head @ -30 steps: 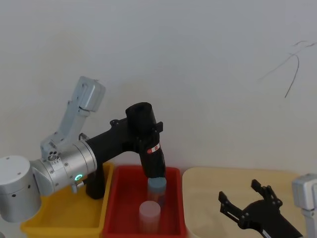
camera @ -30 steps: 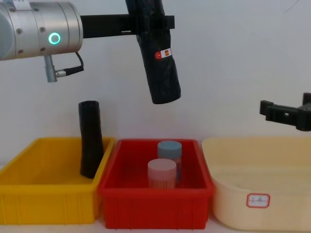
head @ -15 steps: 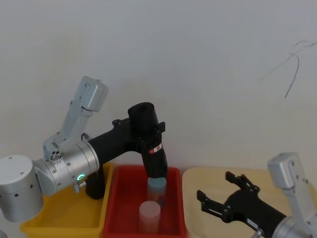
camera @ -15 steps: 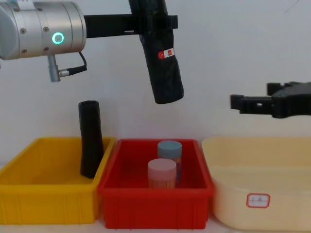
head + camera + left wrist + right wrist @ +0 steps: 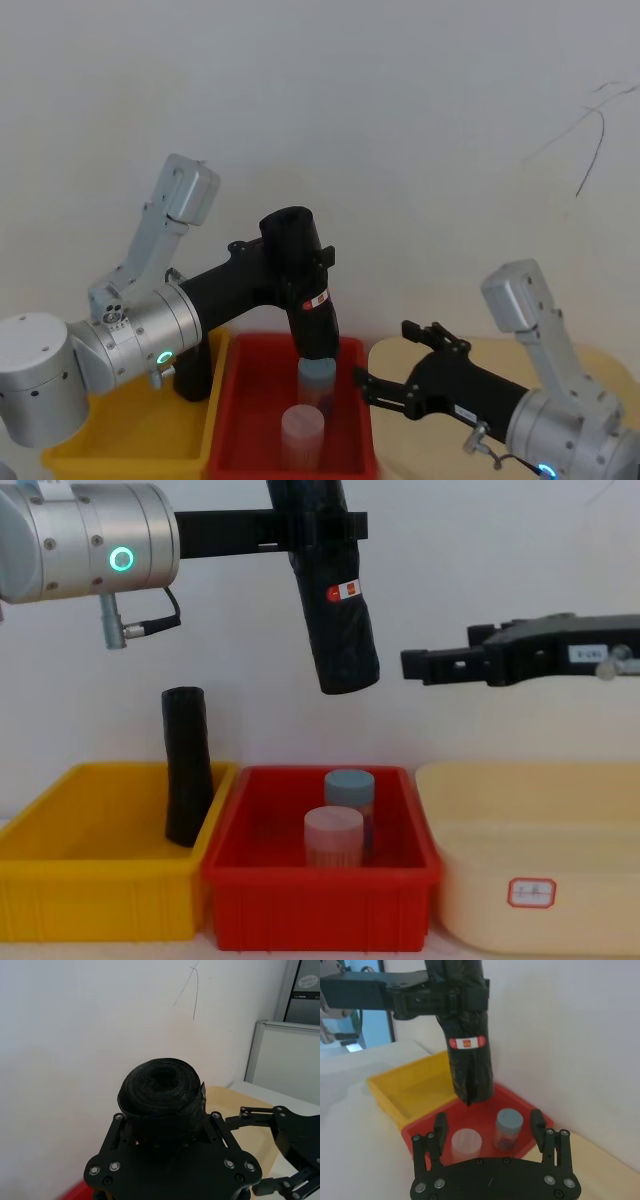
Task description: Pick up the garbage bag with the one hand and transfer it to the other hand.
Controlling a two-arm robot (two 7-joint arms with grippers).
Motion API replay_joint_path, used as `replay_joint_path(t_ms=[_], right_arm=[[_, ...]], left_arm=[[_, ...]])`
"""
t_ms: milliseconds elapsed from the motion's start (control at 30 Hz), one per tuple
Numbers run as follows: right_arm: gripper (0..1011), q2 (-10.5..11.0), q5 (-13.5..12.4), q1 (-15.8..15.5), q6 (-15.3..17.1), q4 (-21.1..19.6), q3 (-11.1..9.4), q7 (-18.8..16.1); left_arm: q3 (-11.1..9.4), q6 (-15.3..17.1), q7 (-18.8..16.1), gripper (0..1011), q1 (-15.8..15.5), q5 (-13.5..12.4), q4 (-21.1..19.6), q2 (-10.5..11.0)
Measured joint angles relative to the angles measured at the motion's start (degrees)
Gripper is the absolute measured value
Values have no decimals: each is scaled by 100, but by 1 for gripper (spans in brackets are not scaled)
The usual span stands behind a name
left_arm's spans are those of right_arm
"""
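Note:
The garbage bag (image 5: 337, 620), a thick black roll with a red-and-white sticker, hangs tilted in the air above the red bin (image 5: 318, 890). My left gripper (image 5: 320, 525), on the arm with the green-teal ring, is shut on the roll near its top end (image 5: 162, 1087). My right gripper (image 5: 415, 665) reaches in from the right at the height of the roll's lower end. It stands open and a short gap away from the bag. In the right wrist view the bag (image 5: 467, 1060) hangs beyond the spread fingers (image 5: 440, 1127).
In the red bin (image 5: 240, 400) stand a blue-lidded jar (image 5: 349, 790) and a pale-lidded jar (image 5: 333, 835). A slim plain black roll (image 5: 187, 765) leans in the yellow bin (image 5: 95, 890) at the left. A cream tub (image 5: 530, 880) sits at the right.
My right arm has swung leftward, carrying its open gripper close to the bag's lower end. The left gripper and the bag have barely moved.

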State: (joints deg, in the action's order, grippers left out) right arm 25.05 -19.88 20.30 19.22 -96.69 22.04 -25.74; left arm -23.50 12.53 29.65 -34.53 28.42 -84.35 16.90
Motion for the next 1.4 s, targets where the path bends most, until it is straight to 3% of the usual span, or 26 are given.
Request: replay_joint_path(t_ms=[600, 1400], right_arm=[[1000, -289, -30, 677, 32, 512, 405, -242], [1000, -691, -36, 1326, -262, 1324, 838, -463]], left_arm=[[-3, 0, 0, 442, -3, 1, 0, -5], [-2, 0, -1, 442, -3, 1, 0, -4]])
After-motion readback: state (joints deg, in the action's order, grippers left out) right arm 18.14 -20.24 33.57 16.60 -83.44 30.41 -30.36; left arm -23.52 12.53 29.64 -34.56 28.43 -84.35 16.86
